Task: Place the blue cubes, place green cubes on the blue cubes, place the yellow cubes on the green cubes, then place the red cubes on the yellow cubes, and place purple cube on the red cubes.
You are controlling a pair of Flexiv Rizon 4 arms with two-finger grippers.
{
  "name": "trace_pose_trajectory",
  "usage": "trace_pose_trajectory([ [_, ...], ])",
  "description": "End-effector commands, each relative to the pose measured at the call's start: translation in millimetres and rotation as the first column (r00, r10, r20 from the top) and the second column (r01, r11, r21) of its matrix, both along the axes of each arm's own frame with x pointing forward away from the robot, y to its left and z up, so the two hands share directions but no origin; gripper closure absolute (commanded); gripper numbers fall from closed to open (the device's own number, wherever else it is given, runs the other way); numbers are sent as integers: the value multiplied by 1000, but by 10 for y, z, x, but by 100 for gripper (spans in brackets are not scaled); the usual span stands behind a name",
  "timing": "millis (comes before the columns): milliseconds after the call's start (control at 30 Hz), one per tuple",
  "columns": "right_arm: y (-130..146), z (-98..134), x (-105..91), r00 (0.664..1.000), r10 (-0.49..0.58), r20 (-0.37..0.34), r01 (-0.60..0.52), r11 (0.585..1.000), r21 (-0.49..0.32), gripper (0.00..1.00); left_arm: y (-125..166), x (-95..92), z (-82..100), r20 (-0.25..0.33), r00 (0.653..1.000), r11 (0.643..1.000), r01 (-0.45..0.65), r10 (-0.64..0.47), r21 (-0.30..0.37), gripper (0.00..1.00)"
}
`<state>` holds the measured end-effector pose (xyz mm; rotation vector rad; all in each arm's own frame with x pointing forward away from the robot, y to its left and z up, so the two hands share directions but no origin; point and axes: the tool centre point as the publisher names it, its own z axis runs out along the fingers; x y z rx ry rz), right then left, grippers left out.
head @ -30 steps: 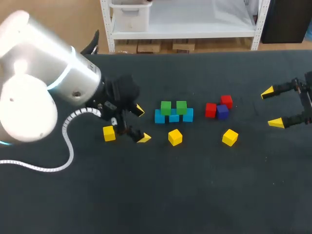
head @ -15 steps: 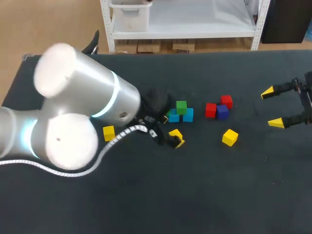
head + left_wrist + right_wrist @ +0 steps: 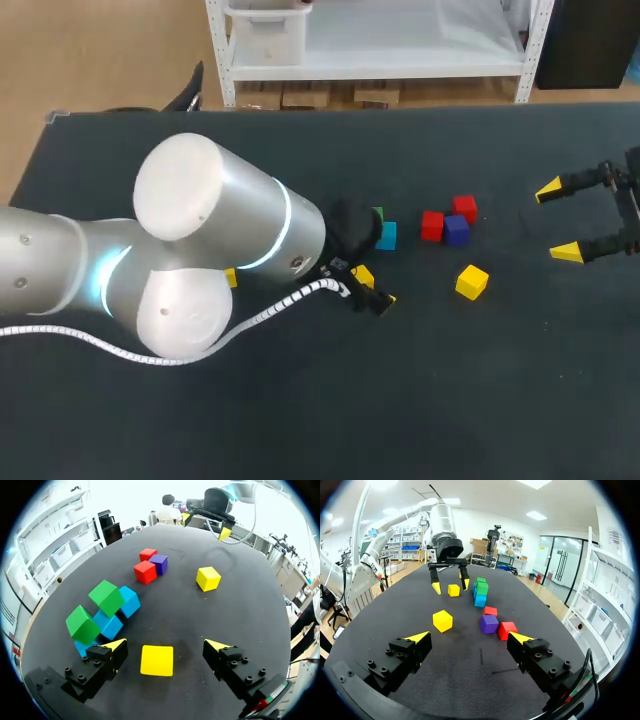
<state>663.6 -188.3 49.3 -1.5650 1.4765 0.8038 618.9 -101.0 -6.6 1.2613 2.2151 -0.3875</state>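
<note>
Left wrist view: one yellow cube (image 3: 157, 660) lies flat on the dark worktop (image 3: 245, 615), right between the two fingers of my left tool (image 3: 165, 644). The tool is released. There is a gap on each side of the cube and neither finger touches it.

Just beyond one finger a row of blue cubes (image 3: 107, 624) runs away from the tool, and the nearest one is partly hidden behind that finger. Two green cubes (image 3: 106, 596) sit on top of the row. Further ahead, two red cubes (image 3: 146, 572) and a purple cube (image 3: 159, 563) are bunched close together. A second yellow cube (image 3: 208, 578) stands on its own, off to the side of them.

In the head view my left arm (image 3: 200, 260) comes in from the left and covers most of the blue and green stack. Only a blue corner (image 3: 387, 235) and a sliver of green (image 3: 377, 213) show. A third yellow cube (image 3: 231, 278) peeks out from under the arm, behind the tool.

My right tool (image 3: 558, 221) hangs over the right side of the worktop, well apart from every cube. Its fingers are spread and there is nothing between them. In the right wrist view a red cube is the nearest thing ahead of it (image 3: 469, 637).
</note>
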Motion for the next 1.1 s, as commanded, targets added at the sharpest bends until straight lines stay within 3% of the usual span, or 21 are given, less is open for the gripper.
trace_pose_trajectory([
  [33, 3, -3, 2, 1000, 0, 1, 0, 1000, 1, 0, 36, -41, 4, 8, 1000, 1000, -20, 20, 9, 0],
  [500, 3, -3, 2, 1000, 0, 1, 0, 1000, 1, 0, 113, -139, 31, -2, 999, 999, -52, 52, -4, 0],
  [1100, 3, -3, 2, 1000, 0, 1, 0, 1000, 1, 0, 225, 4, 73, 2, 1000, 1000, 19, -19, -4, 0],
])
